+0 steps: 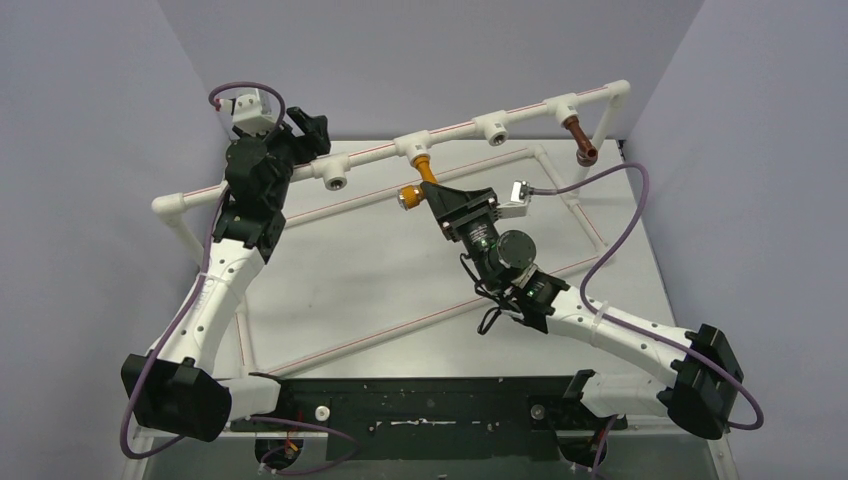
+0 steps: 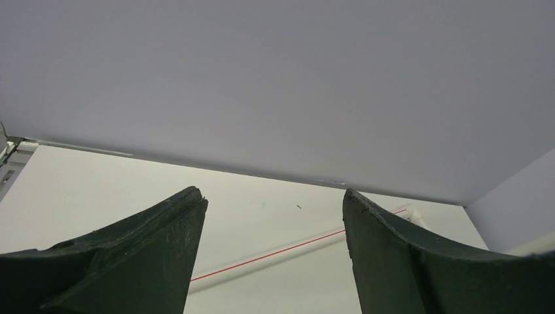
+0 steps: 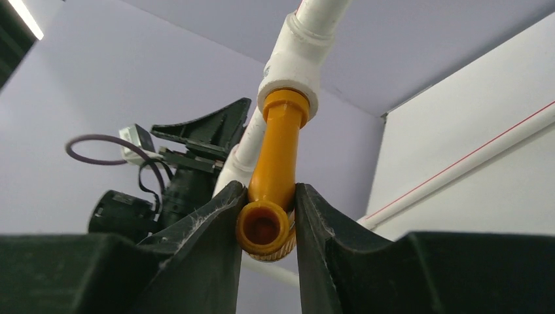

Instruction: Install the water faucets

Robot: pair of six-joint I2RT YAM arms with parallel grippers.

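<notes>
Worktop (image 1: 370, 270): the white pipe frame (image 1: 455, 130) stands along its far edge, with the rail raised on posts.

Your left arm reaches to the far left corner, forearm lifted. The left gripper (image 1: 308, 130) sits just beside the rail, fingers spread and grasping nothing. Its wrist view shows only worktop, a white frame pipe and the wall between them.

Your right arm stretches from the near right corner toward the middle of the far edge, wrist angled up at the rail. The right gripper (image 3: 268, 193) is clamped on the bent lower end of the orange-yellow faucet (image 3: 275, 163), a finger touching each side.

That faucet's collar meets the mouth of the middle tee socket (image 3: 291, 65); I judge it seated or nearly so. The dark reddish-brown faucet (image 1: 578, 138) hangs from the tee near the far right corner.

For the step in hand, press along the socket's axis, put no side load on the rail, and confirm the collar is flush before you let go.
</notes>
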